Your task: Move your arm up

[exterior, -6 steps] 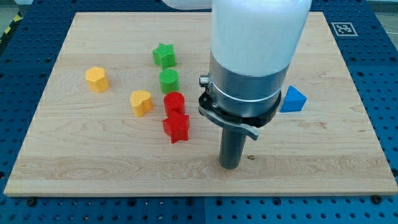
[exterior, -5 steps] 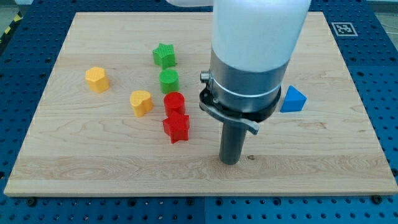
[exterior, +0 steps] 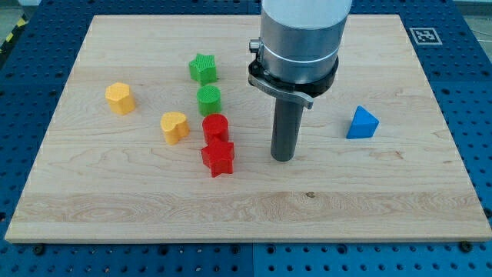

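Note:
My tip [exterior: 283,158] rests on the wooden board [exterior: 154,200], right of the red star block [exterior: 217,158] and the red cylinder block [exterior: 215,127], with a gap between. The blue triangular block [exterior: 361,123] lies to the tip's right, apart from it. The green cylinder block [exterior: 208,100] and the green star block [exterior: 203,68] stand in a column above the red ones. The tip touches no block.
A yellow heart-shaped block [exterior: 174,127] and a yellow hexagonal block [exterior: 120,98] sit at the view's left. A black-and-white marker [exterior: 423,35] is at the board's top right corner. Blue perforated table [exterior: 477,92] surrounds the board.
The arm and tip have moved toward the view's top, from below the red star's level to beside it. The blue block still shows fully. No block moved.

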Motion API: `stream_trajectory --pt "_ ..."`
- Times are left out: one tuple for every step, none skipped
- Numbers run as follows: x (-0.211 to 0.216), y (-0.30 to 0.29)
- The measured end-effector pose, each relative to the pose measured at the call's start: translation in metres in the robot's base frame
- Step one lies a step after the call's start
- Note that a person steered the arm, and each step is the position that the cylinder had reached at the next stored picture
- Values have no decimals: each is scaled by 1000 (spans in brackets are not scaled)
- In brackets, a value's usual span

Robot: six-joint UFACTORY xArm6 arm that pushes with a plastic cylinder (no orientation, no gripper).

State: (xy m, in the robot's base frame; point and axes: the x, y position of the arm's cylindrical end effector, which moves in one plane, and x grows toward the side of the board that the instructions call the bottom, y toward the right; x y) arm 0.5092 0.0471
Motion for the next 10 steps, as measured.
stream_trajectory --pt "-9 9" --pt "-10 9" --pt "-10 10" --pt "-10 14" --pt "-10 14" --pt "-11 14" --pt "-18 14" --pt "-20 14" --pt "-37 14" --pt "-50 14"
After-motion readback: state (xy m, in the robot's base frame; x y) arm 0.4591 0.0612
